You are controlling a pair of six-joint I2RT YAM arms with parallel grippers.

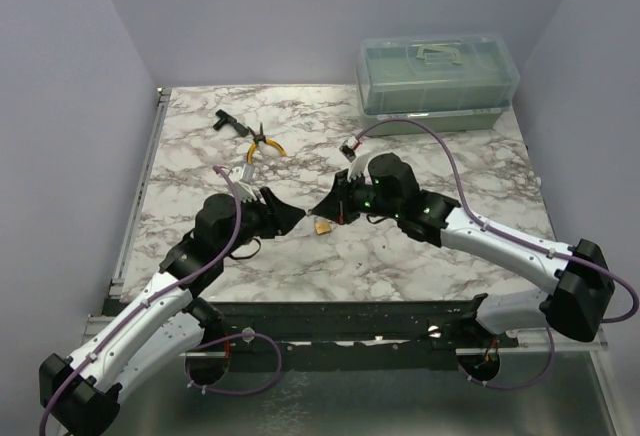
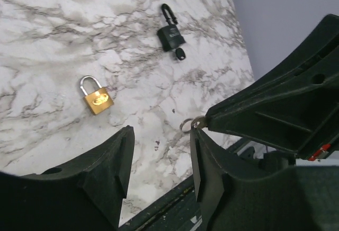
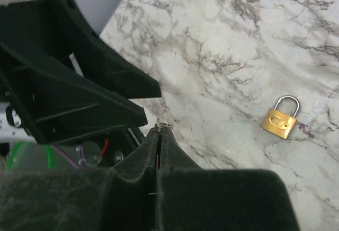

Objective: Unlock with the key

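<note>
The tiny silver key, with its small ring, is pinched at the tip of my right gripper, which is shut on it above the table. In the right wrist view only the key's end sticks out of the shut fingers. My left gripper is open, with its right finger just below the key and nothing between its jaws. The two grippers meet tip to tip at mid-table. The small brass padlock lies flat on the marble, also in the right wrist view, just under the grippers.
A black padlock with a black key in it lies beyond the brass one. Yellow-handled pliers and a black tool lie at the back left. A clear lidded box stands at the back right.
</note>
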